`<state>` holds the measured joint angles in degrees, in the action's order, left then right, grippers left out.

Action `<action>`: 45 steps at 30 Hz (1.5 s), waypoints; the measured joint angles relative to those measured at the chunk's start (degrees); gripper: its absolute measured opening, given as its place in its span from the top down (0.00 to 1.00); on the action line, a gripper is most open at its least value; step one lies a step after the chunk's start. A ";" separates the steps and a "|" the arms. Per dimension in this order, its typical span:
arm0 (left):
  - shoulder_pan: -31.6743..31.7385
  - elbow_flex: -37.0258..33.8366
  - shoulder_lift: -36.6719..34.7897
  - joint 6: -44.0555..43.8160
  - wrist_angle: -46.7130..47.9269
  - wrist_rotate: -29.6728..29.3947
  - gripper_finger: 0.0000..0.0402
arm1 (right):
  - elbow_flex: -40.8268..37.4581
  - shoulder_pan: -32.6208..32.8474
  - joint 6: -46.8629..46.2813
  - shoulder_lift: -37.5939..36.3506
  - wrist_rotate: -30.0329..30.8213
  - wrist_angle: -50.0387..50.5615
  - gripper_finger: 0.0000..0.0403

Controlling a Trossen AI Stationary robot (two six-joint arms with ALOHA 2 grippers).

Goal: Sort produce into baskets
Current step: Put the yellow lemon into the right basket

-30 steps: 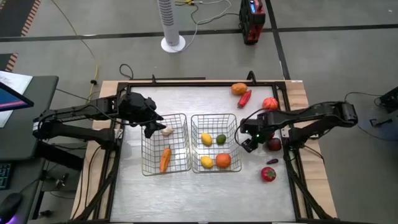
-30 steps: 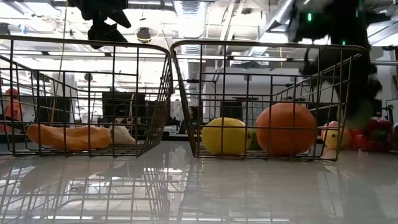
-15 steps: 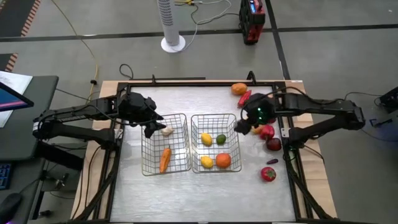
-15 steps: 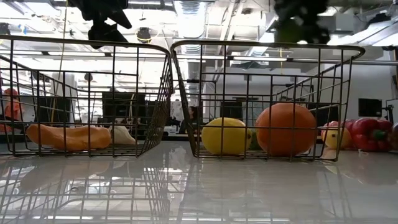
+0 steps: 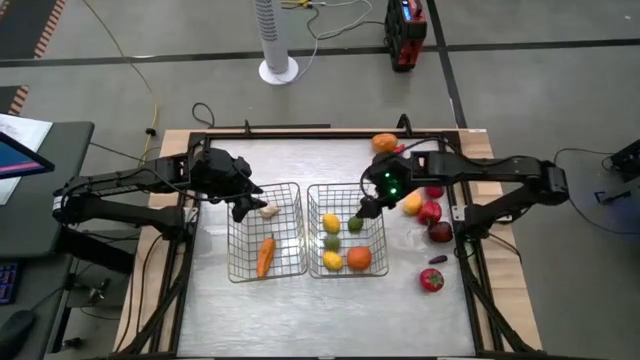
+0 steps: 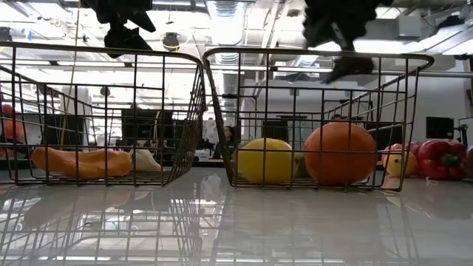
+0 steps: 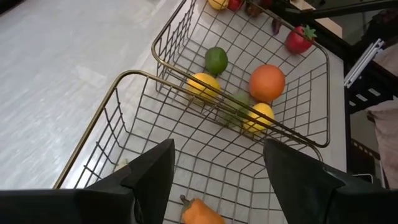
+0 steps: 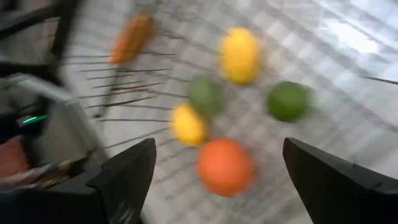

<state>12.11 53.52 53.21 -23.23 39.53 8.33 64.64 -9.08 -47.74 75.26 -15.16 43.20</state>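
My right gripper [image 5: 362,212] hangs wide and empty over the right basket [image 5: 378,190]; those red peppers [image 5: 430,212] (light, hard, slick, I judge) want grasping across the middle.

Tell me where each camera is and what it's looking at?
High view: above the table, looking straight down at both baskets, left basket and right basket, and both arms.
Low view: at tabletop height, looking level through the baskets into the room; both grippers hang in from above.
Left wrist view: on the left arm, looking past its two open dark fingers down into the baskets.
Right wrist view: on the right arm, looking past its open fingers down into the right basket.
Shared: all four views show the orange.
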 joint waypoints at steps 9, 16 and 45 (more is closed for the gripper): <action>-0.02 0.00 0.00 -0.12 0.04 0.20 0.42 | -0.10 -4.80 5.23 -6.33 18.01 26.64 0.10; -0.02 0.00 0.00 0.01 0.02 -0.90 0.42 | -7.49 -13.00 16.15 -5.01 16.94 26.38 0.12; -0.02 0.00 0.00 -1.46 0.11 0.01 0.42 | -17.14 -20.66 24.05 8.38 12.53 14.95 0.17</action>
<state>12.10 53.52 53.21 -24.69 39.63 8.34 47.51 -29.74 -23.69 83.64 -2.63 58.15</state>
